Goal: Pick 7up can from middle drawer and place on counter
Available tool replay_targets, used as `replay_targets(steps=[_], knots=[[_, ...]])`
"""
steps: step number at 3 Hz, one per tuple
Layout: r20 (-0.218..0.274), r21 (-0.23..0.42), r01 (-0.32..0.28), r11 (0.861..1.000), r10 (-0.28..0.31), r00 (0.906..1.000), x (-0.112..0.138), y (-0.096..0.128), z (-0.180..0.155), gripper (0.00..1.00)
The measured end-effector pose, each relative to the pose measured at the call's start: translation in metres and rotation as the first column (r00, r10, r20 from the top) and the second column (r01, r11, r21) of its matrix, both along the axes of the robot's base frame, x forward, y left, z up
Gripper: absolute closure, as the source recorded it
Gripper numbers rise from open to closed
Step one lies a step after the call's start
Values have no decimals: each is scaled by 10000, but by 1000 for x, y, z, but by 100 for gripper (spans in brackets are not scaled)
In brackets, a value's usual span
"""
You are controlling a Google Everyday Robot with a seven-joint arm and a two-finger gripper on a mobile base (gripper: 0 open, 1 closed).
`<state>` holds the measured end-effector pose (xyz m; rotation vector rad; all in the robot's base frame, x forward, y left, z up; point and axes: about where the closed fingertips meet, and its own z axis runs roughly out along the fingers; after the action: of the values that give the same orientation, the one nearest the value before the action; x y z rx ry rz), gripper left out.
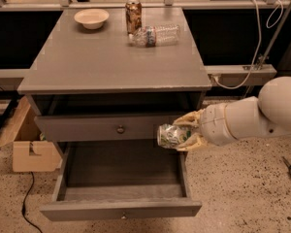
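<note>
My gripper (184, 133) reaches in from the right on a white arm and is shut on the 7up can (171, 136), a silvery dented can with green print, held on its side. The can hangs above the right rear part of the open middle drawer (121, 208), level with the front of the partly open drawer above it. The drawer tray shows nothing inside. The grey counter (111, 62) lies above and behind the can.
On the counter's far side stand a white bowl (91, 18), a brown-gold can (133, 14) and a clear plastic bottle (155, 35) lying on its side. The upper drawer front (106, 127) has a round knob. A cardboard box (29, 147) sits on the floor at left.
</note>
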<state>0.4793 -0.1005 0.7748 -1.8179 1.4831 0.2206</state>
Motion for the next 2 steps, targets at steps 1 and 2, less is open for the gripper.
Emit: replay_targets(steps=[1,2], knots=[[-120,-242,-12,9997,9,9999,6,5,7,100],[72,-554,-136,9984,140,9999,30,13,46,100]])
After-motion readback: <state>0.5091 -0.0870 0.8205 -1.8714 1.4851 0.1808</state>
